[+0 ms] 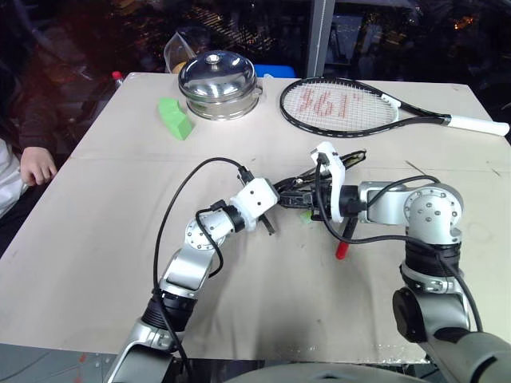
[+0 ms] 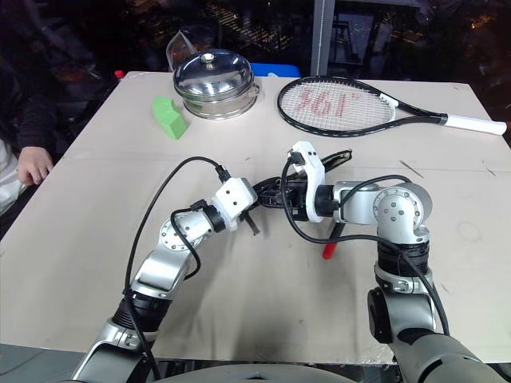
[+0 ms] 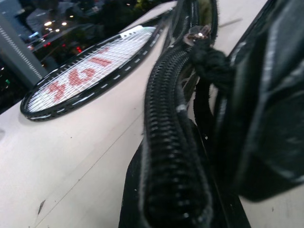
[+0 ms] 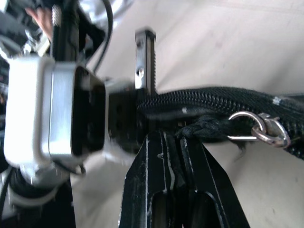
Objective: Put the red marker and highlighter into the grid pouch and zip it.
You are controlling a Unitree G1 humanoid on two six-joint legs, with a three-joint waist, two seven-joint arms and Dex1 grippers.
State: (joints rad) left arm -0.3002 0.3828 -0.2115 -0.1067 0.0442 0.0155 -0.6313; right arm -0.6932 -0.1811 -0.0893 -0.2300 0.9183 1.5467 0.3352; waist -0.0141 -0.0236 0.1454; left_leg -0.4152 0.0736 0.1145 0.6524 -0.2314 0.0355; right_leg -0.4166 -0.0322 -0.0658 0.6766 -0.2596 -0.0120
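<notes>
While the left tool [image 2: 254, 199] clamps the grid pouch [image 2: 275, 194], the right tool [image 4: 176, 137] pinches its pull cord [image 4: 202, 127].

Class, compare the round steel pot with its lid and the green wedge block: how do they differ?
The round steel pot is shiny metal; the green wedge block is matte. The pot is round, domed and knobbed; the block is angular and sloped. The pot is clearly bigger than the block. Both sit at the table's far end.
</notes>
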